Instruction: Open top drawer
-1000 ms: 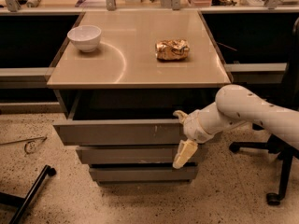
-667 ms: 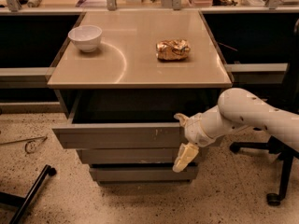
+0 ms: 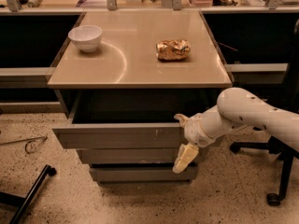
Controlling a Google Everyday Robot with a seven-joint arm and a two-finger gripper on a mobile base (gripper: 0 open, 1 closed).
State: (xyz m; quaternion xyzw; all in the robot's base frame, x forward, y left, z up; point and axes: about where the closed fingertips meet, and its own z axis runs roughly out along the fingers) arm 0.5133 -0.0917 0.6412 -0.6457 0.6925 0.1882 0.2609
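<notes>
The top drawer (image 3: 117, 135) sits part-open; your gripper (image 3: 179, 143), fingers spread, straddles its front. Pull straight toward 6 o'clock.

One high frontal view, fairly near, downward onto the cabinet (image 3: 135, 71), with the gripper (image 3: 183, 139) low right of centre.
</notes>
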